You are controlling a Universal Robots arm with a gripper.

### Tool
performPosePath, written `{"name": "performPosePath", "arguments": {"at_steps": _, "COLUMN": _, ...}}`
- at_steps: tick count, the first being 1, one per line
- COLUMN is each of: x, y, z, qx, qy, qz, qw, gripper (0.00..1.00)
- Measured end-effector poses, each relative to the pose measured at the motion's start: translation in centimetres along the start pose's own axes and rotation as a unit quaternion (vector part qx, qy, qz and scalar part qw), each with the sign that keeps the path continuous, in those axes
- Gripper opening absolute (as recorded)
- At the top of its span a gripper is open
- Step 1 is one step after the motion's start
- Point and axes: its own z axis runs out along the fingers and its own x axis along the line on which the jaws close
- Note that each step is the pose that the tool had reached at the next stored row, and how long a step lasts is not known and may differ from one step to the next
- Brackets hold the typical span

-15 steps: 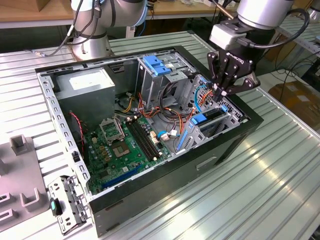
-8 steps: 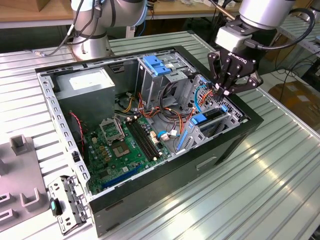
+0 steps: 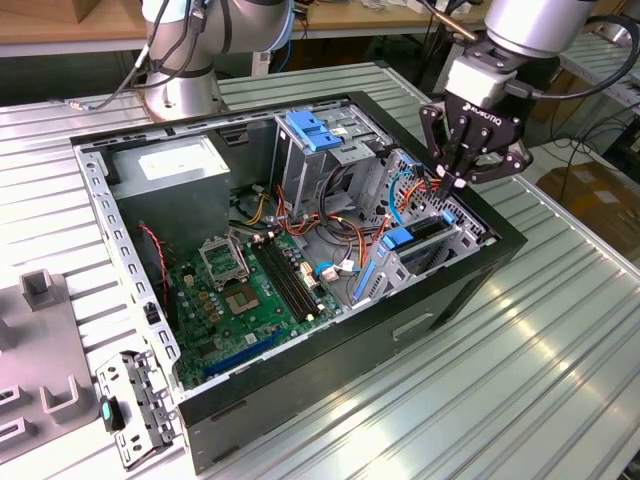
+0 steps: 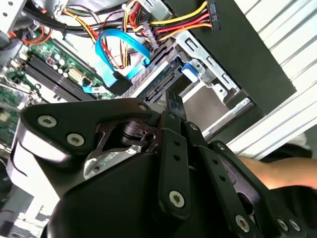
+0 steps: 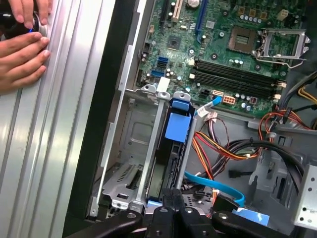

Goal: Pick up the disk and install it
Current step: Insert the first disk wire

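Bright, even light falls from overhead. In the exterior view, soft white glare streaks the ribbed metal table [image 3: 420,400] near the black computer case [image 3: 330,355], whose interior lies dimmer around the motherboard [image 3: 240,290] beside the power supply [image 3: 175,165].

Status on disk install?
Gripper, jaws shut, above the drive cage. Disk sits on edge in the cage. Blue cable beside cage, hand on table outside case.

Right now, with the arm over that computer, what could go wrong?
The gripper is close above the disk in its narrow metal bay; a slanted push might jam it. The blue cable and loose wires lie beside that bay and could snag. A person's hand rests on the table near the case, perhaps within the arm's sweep.
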Motion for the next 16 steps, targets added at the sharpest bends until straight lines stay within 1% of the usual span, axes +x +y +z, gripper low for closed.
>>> {"name": "performPosePath", "arguments": {"at_steps": 1, "x": 0.03, "y": -0.09, "z": 0.00, "qx": 0.0002, "qy": 0.0000, "qz": -0.005, "qw": 0.99999, "gripper": 0.11}}
{"name": "performPosePath", "arguments": {"at_steps": 3, "x": 0.12, "y": -0.46, "z": 0.01, "qx": 0.0005, "qy": -0.0001, "qz": -0.008, "qw": 0.99997, "gripper": 0.11}}
{"name": "performPosePath", "arguments": {"at_steps": 6, "x": 0.30, "y": -1.24, "z": 0.03, "qx": 0.0007, "qy": -0.0001, "qz": -0.013, "qw": 0.99992, "gripper": 0.11}}
{"name": "performPosePath", "arguments": {"at_steps": 11, "x": 0.48, "y": -2.21, "z": 0.04, "qx": 0.0012, "qy": -0.0001, "qz": -0.022, "qw": 0.99976, "gripper": 0.11}}
{"name": "performPosePath", "arguments": {"at_steps": 13, "x": 0.57, "y": -2.76, "z": 0.05, "qx": 0.0015, "qy": -0.0001, "qz": -0.027, "qw": 0.99964, "gripper": 0.11}}
{"name": "performPosePath", "arguments": {"at_steps": 15, "x": 0.55, "y": -3.12, "z": 0.05, "qx": 0.0017, "qy": -0.0002, "qz": -0.029, "qw": 0.99957, "gripper": 0.11}}
{"name": "performPosePath", "arguments": {"at_steps": 16, "x": 0.48, "y": -3.50, "z": 0.04, "qx": 0.0018, "qy": -0.0002, "qz": -0.031, "qw": 0.99950, "gripper": 0.11}}
